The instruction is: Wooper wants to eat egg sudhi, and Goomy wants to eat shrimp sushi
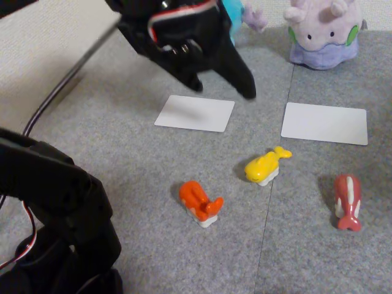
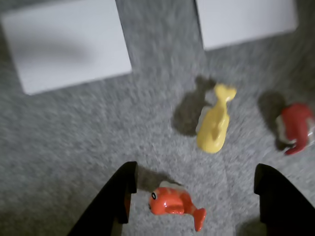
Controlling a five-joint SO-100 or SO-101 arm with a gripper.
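My black gripper [image 1: 222, 87] hangs open high above the grey mat, over the left white card [image 1: 195, 113]. In the wrist view the gripper [image 2: 195, 172] spreads wide, and the orange shrimp sushi [image 2: 174, 202] lies on the mat below, between the fingers. The shrimp sushi [image 1: 199, 202] lies front centre in the fixed view. The yellow egg sudhi [image 1: 264, 164] [image 2: 215, 123] lies just right of it. Goomy [image 1: 321, 30], the lilac plush, sits at the back right. Wooper [image 1: 231, 15] is mostly hidden behind the gripper; a blue edge and a purple gill show.
A second white card [image 1: 324, 122] [image 2: 246, 19] lies in front of Goomy. A red-and-white striped sushi piece [image 1: 347, 201] [image 2: 297, 125] lies at the right. The arm's black base [image 1: 55, 233] fills the lower left, with a cable along the wall.
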